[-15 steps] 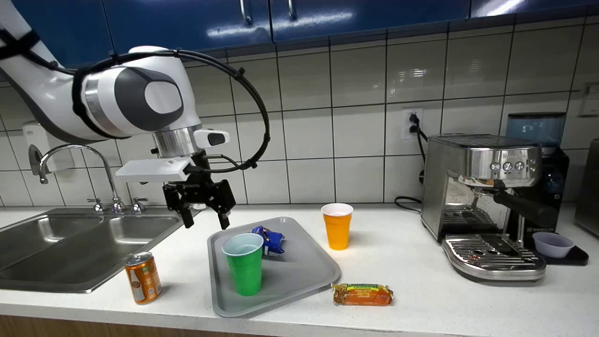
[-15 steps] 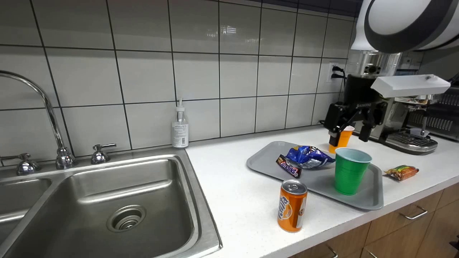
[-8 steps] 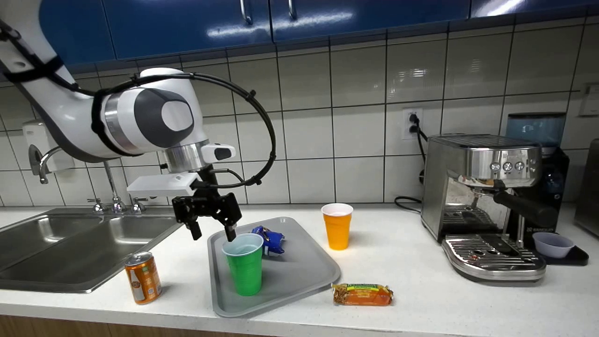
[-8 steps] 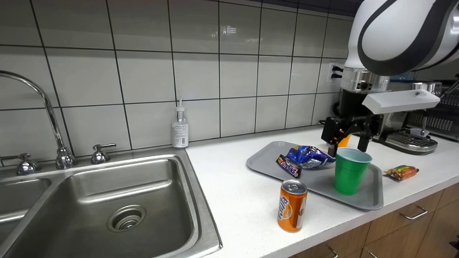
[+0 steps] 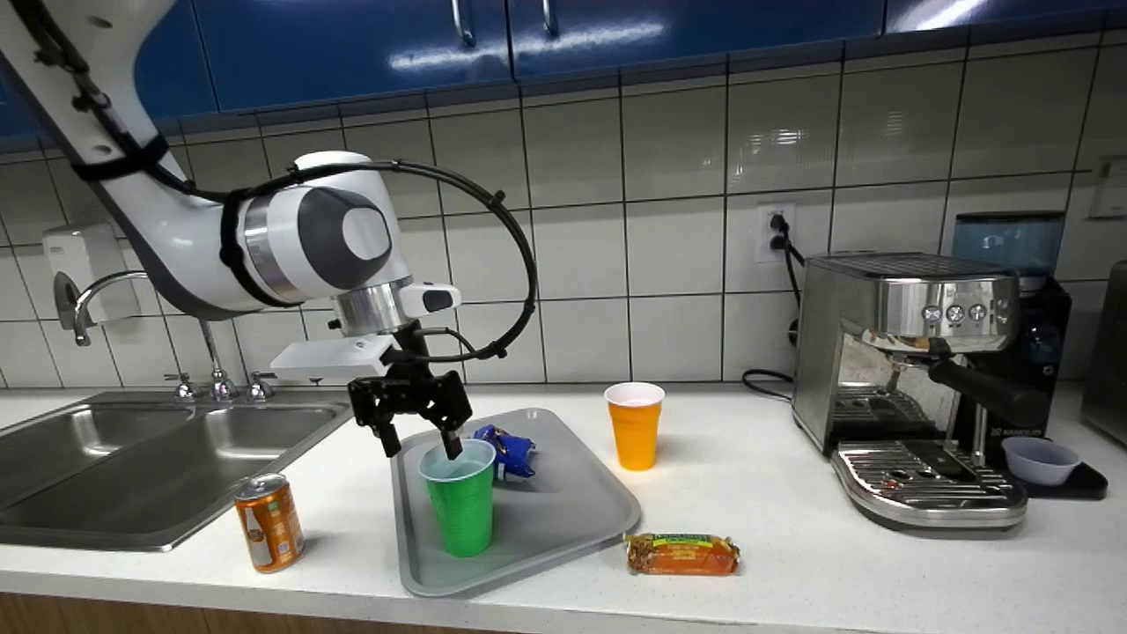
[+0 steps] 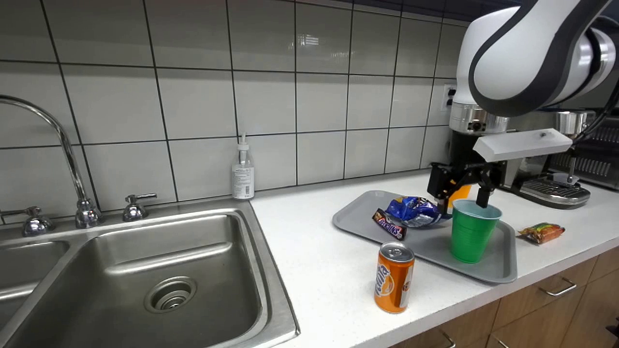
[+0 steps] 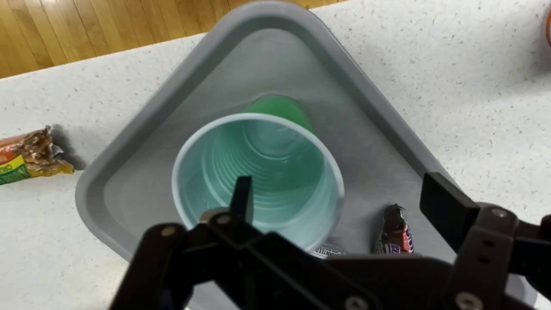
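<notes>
1. Nearest, by the counter's (image 5: 810, 563) front edge: an orange soda can (image 5: 269, 526), apart from a gray tray (image 5: 563, 515).
2. Toward the tray's front corner, a green cup (image 5: 461, 511) stands upright, unlifted.
3. Above it, the gripper (image 6: 463, 203): jaws spread, holding nothing, one over the cup's mouth. The reach looks nearly made; no grip yet.
4. Toward the tray's back edge, a blue wrapper (image 5: 511, 453); beyond the tray, an orange cup (image 5: 636, 431).
</notes>
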{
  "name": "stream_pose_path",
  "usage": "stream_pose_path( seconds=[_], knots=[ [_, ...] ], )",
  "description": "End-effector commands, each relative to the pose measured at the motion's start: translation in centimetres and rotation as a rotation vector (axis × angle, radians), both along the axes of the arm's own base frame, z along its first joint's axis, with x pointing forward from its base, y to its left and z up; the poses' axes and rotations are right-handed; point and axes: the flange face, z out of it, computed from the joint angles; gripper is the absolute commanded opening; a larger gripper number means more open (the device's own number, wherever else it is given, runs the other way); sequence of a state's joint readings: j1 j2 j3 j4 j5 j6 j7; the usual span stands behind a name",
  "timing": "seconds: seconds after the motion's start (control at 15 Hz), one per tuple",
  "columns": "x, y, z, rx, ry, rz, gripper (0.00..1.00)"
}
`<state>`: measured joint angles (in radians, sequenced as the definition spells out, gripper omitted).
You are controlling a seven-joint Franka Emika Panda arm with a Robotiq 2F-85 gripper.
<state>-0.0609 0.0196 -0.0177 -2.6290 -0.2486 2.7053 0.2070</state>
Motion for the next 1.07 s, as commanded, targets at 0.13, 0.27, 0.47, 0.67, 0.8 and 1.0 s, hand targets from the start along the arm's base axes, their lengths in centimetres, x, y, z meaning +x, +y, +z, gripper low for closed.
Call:
stream_pose_path(
  seconds=[0.13,0.27,0.47,0.67,0.8,1.0],
  knots=[
    [1.5,-0.3,-0.9,-0.016,0.01,-0.026,0.73],
    [1.5,-0.3,-1.1,-0.016,0.016,-0.029,0.56],
    [1.2,-0.4,-1.2,-0.018,0.024,-0.038,0.34],
    [0.8,-0.3,-1.1,-0.021,0.03,-0.042,0.1],
    [0.6,-0.3,-0.8,-0.026,0.028,-0.046,0.0],
    [0.3,0.0,-0.1,-0.039,0.02,-0.048,0.01]
  ],
)
